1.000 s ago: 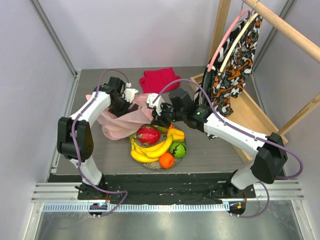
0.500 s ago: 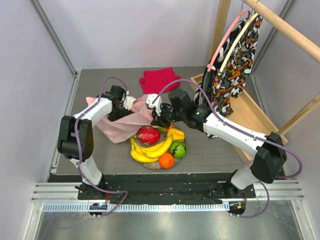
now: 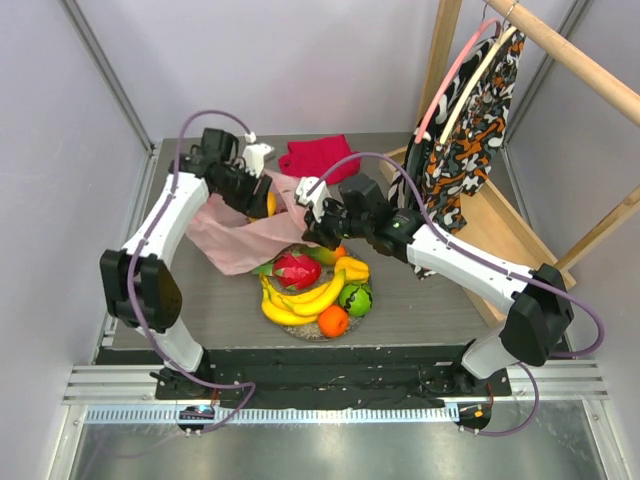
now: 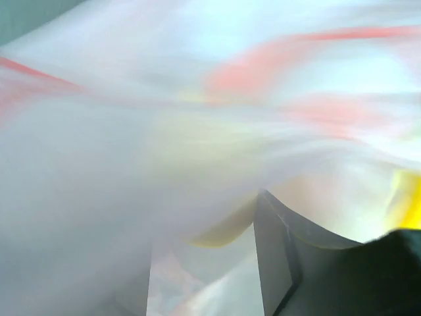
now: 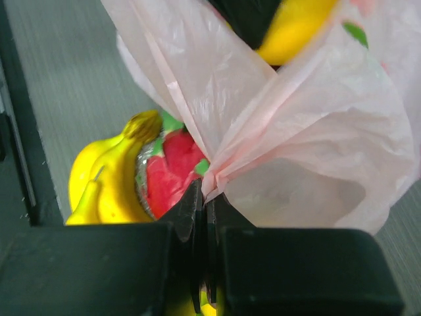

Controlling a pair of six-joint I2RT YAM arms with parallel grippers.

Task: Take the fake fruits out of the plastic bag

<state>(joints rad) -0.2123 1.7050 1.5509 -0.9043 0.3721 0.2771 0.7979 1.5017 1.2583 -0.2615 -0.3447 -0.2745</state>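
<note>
Right wrist view, right end effector (image 5: 204,192) clamped on plastic bag (image 5: 309,151)

High rear overview — both wrist views close on the plastic bag (image 5: 296,131)

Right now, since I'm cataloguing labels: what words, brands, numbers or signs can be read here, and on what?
None: the thin pale pink plastic bag, the glossy plastic fake fruits and the black, white and orange patterned cloth show no lettering; the left wrist view is blurred.
</note>
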